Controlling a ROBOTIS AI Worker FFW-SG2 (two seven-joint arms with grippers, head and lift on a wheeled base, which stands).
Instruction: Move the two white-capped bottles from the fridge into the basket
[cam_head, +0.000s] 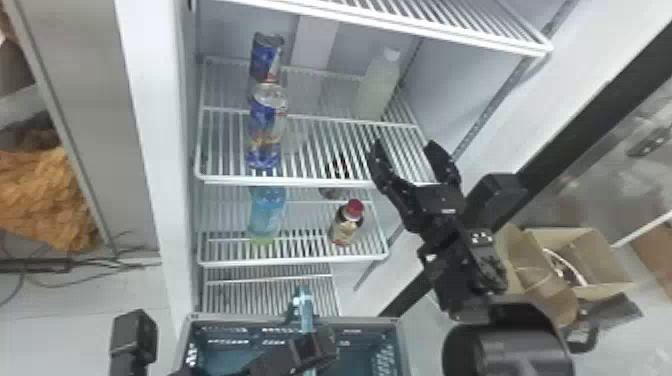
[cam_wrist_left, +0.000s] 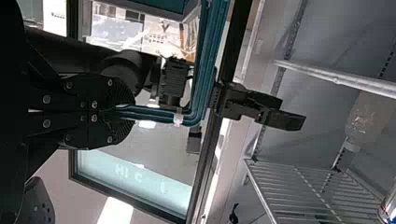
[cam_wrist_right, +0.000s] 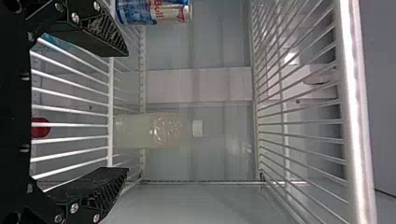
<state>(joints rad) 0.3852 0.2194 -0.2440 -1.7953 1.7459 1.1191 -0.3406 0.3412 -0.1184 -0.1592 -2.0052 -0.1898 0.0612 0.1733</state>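
Here, the right tool (cam_head: 405, 145) gapes wide facing a white-capped bottle (cam_head: 376, 90), while the left tool (cam_head: 317, 369) grips the basket handle (cam_head: 307, 319).

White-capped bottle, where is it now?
Head view: the bottle stands at the right rear of the blue cans' shelf, right of them and beyond the open right gripper.

Here on the wire shelf (cam_head: 300, 182), blue cans (cam_head: 265, 127) line up down the left, and a pale white-capped bottle (cam_head: 376, 90) stands upright back right; one level down, the lower shelf (cam_head: 295, 260) carries a blue bottle (cam_head: 267, 215), left, and a red-capped bottle (cam_head: 346, 227), right!
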